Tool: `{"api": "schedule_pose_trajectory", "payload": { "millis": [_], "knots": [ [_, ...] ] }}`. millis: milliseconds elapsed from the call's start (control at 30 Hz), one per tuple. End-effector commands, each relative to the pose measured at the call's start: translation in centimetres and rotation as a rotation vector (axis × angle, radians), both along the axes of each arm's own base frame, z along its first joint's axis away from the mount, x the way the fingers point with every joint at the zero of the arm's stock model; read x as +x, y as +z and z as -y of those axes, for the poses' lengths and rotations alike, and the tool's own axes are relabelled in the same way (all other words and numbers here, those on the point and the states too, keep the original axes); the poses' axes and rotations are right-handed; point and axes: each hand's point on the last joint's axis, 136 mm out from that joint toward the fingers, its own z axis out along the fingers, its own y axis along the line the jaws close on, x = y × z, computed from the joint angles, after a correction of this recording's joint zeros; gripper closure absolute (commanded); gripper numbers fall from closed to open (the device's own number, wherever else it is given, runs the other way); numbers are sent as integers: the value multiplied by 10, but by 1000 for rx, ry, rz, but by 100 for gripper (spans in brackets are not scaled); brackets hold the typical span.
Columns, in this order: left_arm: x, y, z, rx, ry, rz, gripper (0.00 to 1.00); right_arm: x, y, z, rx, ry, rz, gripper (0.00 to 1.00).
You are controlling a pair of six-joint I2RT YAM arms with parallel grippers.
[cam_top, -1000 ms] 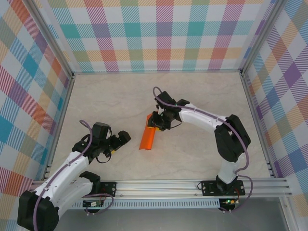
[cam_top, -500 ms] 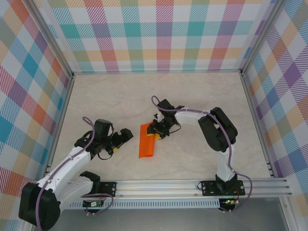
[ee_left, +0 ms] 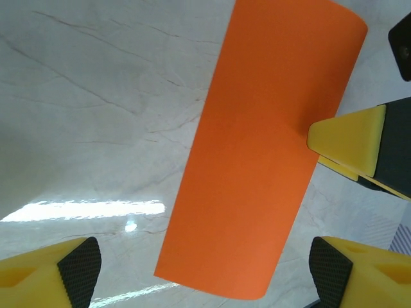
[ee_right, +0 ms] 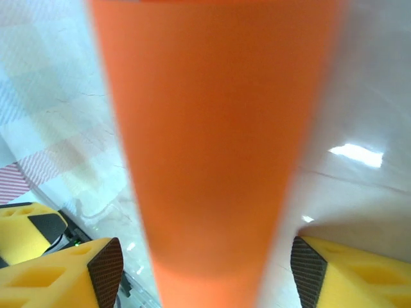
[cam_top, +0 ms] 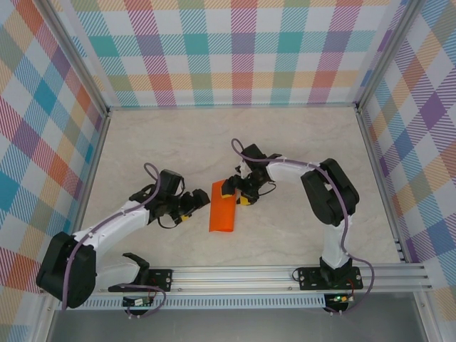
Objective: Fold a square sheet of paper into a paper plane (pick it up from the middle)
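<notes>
The square sheet of paper (cam_top: 222, 210) is a bright orange narrow rectangle lying flat on the table near the middle. My left gripper (cam_top: 199, 205) sits low at its left edge, jaws open, with the near end of the paper (ee_left: 263, 154) just ahead of the gap between its fingers (ee_left: 77, 273). My right gripper (cam_top: 237, 193) hovers at the paper's far end, open. The paper (ee_right: 212, 141) runs blurred between its fingers (ee_right: 106, 266) without touching either pad. One yellow finger of the right gripper (ee_left: 350, 144) rests against the paper's edge in the left wrist view.
The pale marble tabletop (cam_top: 299, 149) is ringed by checked walls (cam_top: 235, 50) and a metal rail (cam_top: 285, 274) at the near edge. Both arms reach inward, meeting at the paper.
The right gripper has opened and let go of the paper, which now lies flat, slightly lower. The left arm has swung right up to the paper's edge.
</notes>
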Motion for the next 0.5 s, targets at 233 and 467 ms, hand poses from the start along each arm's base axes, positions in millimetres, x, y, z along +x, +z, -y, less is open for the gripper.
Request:
{"api": "schedule_pose_trajectory", "payload": {
  "millis": [233,467],
  "knots": [
    [17,4,34,-38,-90,35,15,-13,12,28,-72,-92,7,21],
    [19,-5,40,-24,-109,20,17,-23,21,16,-50,-100,23,18]
  ]
}}
